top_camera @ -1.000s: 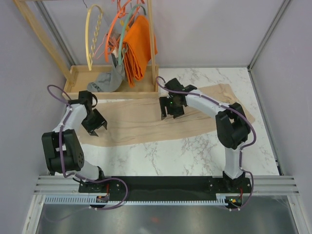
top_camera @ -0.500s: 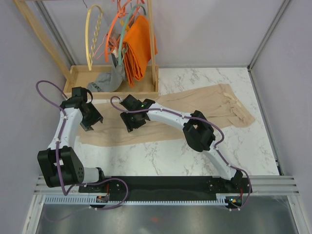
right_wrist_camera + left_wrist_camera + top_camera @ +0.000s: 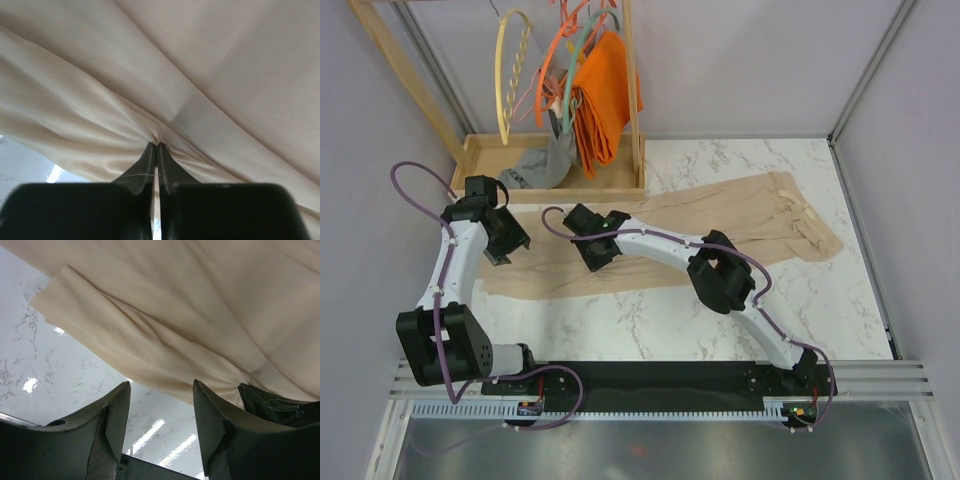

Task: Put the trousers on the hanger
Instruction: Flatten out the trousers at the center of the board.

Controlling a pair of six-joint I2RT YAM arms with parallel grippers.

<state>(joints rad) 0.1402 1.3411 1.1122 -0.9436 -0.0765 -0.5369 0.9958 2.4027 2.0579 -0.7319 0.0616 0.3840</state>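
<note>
The trousers (image 3: 740, 215) are plain pale beige with a fine ribbed weave, lying on a white table (image 3: 650, 320) veined with grey marbling. The hanger (image 3: 499, 80) is cream-yellow with a spiral-twisted bar. Near it are an orange cloth (image 3: 605, 95) and a grey garment (image 3: 535, 168).

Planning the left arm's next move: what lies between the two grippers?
Only trousers fabric spans from the left gripper to the right gripper, shown in the top view.
</note>
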